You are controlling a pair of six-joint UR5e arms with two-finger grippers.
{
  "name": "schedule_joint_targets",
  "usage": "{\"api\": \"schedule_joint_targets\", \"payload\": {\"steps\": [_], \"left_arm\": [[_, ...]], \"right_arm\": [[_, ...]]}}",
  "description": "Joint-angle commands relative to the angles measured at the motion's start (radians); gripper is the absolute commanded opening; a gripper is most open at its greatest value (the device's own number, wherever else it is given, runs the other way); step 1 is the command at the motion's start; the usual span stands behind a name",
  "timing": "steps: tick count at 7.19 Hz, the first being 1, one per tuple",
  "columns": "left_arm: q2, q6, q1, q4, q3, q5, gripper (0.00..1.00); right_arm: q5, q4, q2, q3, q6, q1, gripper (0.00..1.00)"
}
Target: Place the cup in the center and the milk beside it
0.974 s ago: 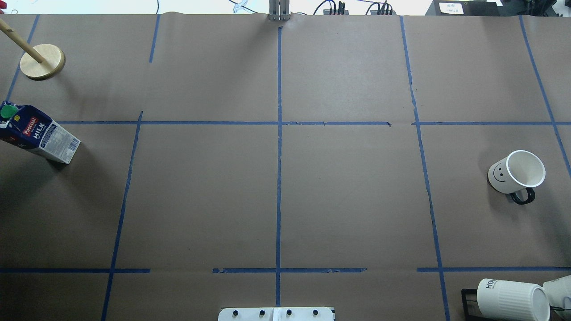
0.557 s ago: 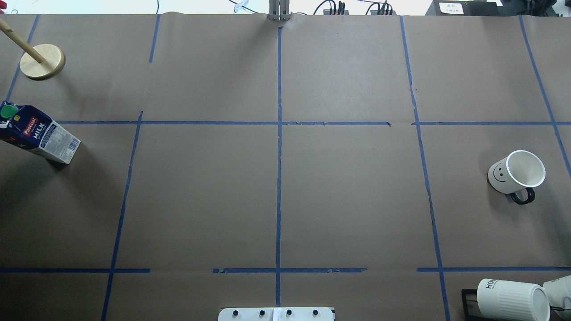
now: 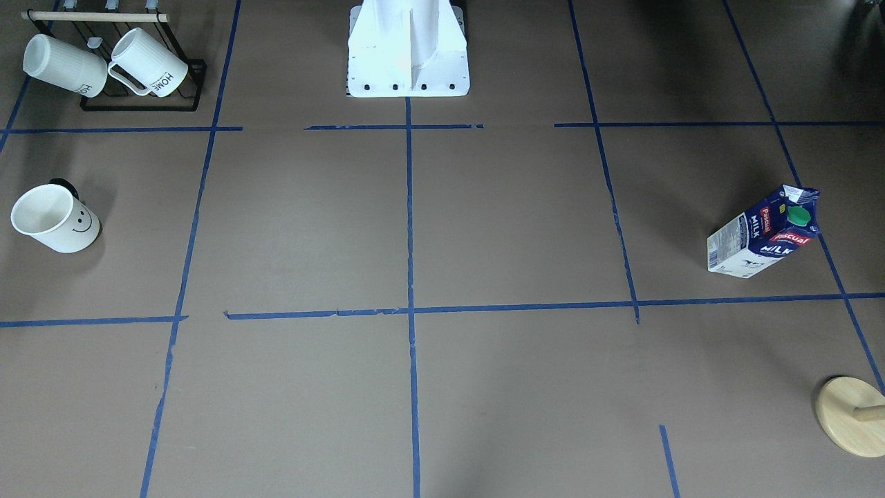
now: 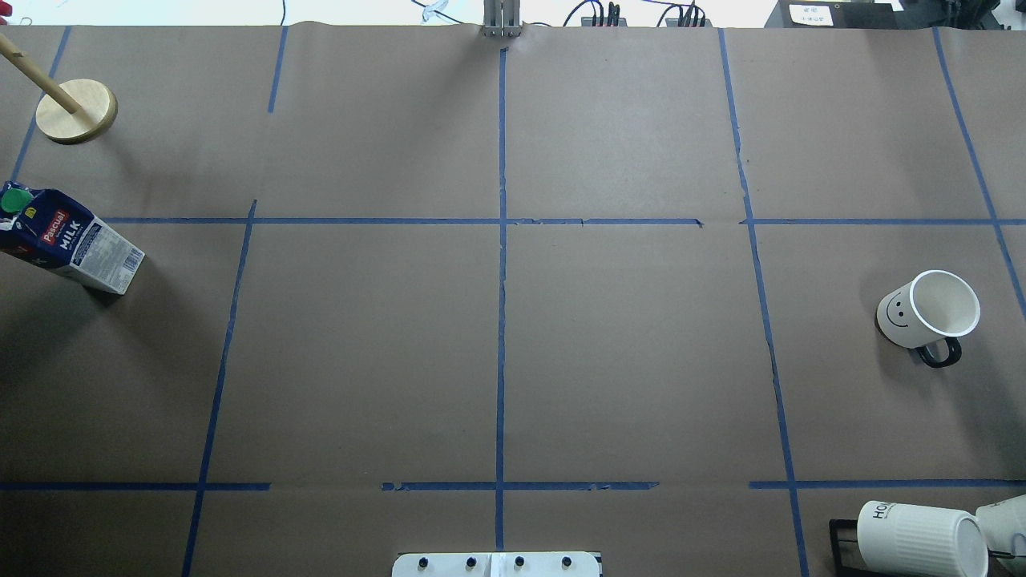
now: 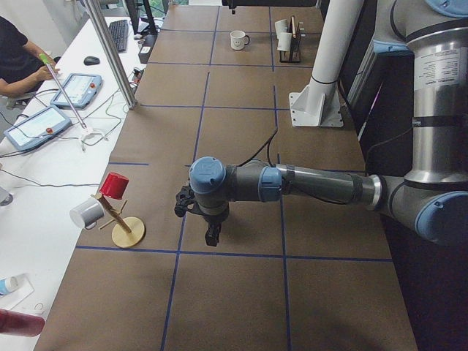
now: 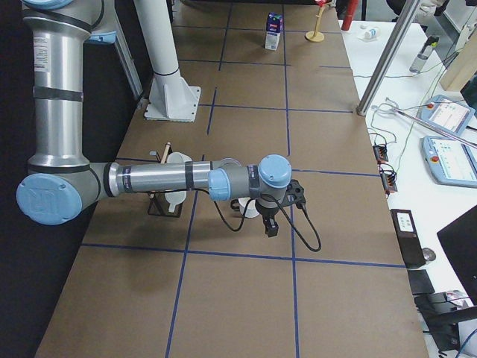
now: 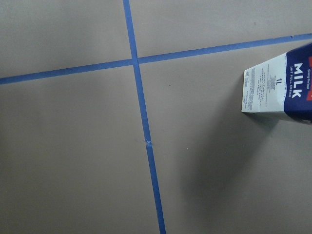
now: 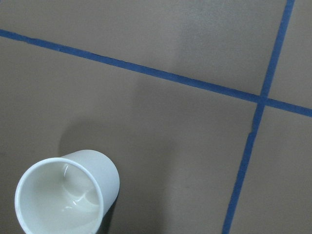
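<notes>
The cup (image 4: 928,311) stands upright far out on the robot's right and the milk (image 4: 72,244) far left, both well apart from the center (image 4: 502,221), so the right gripper (image 6: 270,230), whose jaws, like the left gripper's (image 5: 212,239), I cannot tell apart or together, does best to pinch the rim clear of the handle (image 4: 939,353).

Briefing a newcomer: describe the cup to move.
Start at the black mug rack in the robot's near right corner. The cup stands alone just beyond it. Unlike the rack's ribbed HOME mugs, it is smooth with a smiley face.
</notes>
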Motion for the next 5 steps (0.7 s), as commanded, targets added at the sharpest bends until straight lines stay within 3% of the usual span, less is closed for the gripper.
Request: {"api": "schedule_joint_targets", "payload": {"steps": [1,2,3,4,5], "left_arm": [[0.001,0.000,0.000,-0.002,-0.001,0.000,1.00],[0.001,0.000,0.000,-0.002,-0.001,0.000,1.00],[0.001,0.000,0.000,-0.002,-0.001,0.000,1.00],[0.001,-0.001,0.000,-0.002,-0.003,0.000,1.00],[0.001,-0.001,0.000,-0.002,-0.001,0.000,1.00]], "right_arm": [[-0.085,0.279,-0.042,-0.001,0.403,-0.166,0.95],[-0.157,0.382,-0.068,-0.015,0.490,-0.238,0.92],[-0.158,0.405,-0.068,-0.059,0.485,-0.257,0.92],[-0.155,0.426,-0.068,-0.069,0.492,-0.274,0.69],[-0.153,0.429,-0.070,-0.067,0.486,-0.274,0.24]]}}
